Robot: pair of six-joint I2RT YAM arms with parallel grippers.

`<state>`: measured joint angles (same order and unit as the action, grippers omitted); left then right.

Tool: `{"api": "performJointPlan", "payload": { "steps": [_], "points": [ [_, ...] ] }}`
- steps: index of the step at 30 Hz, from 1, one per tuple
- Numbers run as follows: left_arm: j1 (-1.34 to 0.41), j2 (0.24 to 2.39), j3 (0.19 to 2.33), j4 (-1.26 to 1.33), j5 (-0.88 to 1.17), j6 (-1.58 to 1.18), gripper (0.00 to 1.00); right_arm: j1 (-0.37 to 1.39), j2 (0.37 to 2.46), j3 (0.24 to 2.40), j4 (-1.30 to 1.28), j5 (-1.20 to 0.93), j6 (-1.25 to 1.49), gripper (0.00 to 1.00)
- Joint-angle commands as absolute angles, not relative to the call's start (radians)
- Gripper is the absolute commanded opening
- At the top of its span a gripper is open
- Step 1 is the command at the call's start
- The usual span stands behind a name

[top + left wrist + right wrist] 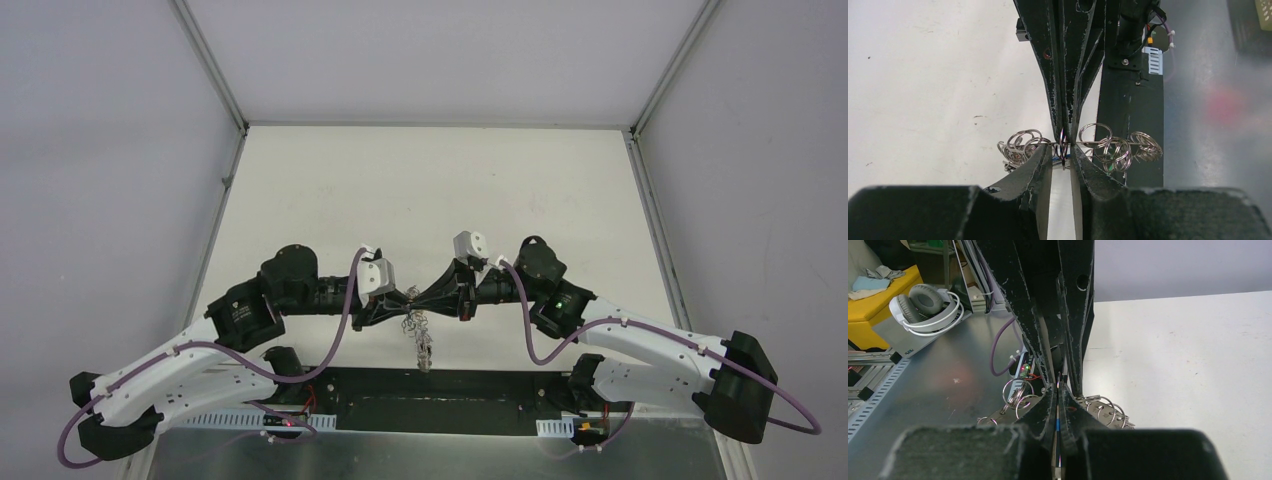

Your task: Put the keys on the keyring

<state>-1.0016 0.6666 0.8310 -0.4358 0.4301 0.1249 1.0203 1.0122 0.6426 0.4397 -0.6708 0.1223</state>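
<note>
The keyring hangs in the air between the two gripper tips, and keys dangle below it. In the left wrist view its wire runs level, with small loops bunched at left and right. My right gripper comes in from the side and is shut on the keyring beside a small iridescent ring. My left gripper faces it with jaws slightly apart either side of that ring, not touching it. In the right wrist view, the right gripper is pinched shut on a thin strip.
The black mounting plate and a metal bench lie under the hanging keys. White headphones and a yellow box sit beyond the bench. White walls enclose the table.
</note>
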Motion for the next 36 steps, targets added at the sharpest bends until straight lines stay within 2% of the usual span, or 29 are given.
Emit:
{"api": "performJointPlan", "payload": {
  "steps": [1,4,7,13,18,20,24,29,36],
  "points": [
    [-1.008,0.646,0.863,-0.364,0.451,0.118,0.19,1.025,0.983,0.65,0.52,-0.68,0.116,0.0],
    [-1.007,0.642,0.862,-0.362,0.438,0.106,0.13,1.025,0.985,0.652,0.514,-0.681,0.117,0.0],
    [-1.008,0.639,0.862,-0.363,0.434,0.108,0.01,1.025,0.983,0.653,0.511,-0.679,0.115,0.0],
    [-1.007,0.641,0.871,-0.382,0.407,0.106,0.0,1.025,0.975,0.648,0.507,-0.64,0.121,0.02],
    [-1.006,0.676,0.957,-0.516,0.363,0.132,0.0,1.025,0.947,0.64,0.486,-0.601,0.116,0.39],
    [-1.007,0.705,1.008,-0.59,0.362,0.152,0.0,1.024,0.937,0.636,0.478,-0.584,0.113,0.5],
    [-1.007,0.782,1.132,-0.756,0.36,0.185,0.0,1.025,0.928,0.632,0.47,-0.558,0.111,0.62],
    [-1.008,0.918,1.314,-0.982,0.336,0.222,0.0,1.025,0.939,0.64,0.477,-0.53,0.131,0.62],
    [-1.009,1.103,1.541,-1.235,0.289,0.248,0.0,1.025,0.975,0.658,0.503,-0.553,0.154,0.58]
  ]
}}
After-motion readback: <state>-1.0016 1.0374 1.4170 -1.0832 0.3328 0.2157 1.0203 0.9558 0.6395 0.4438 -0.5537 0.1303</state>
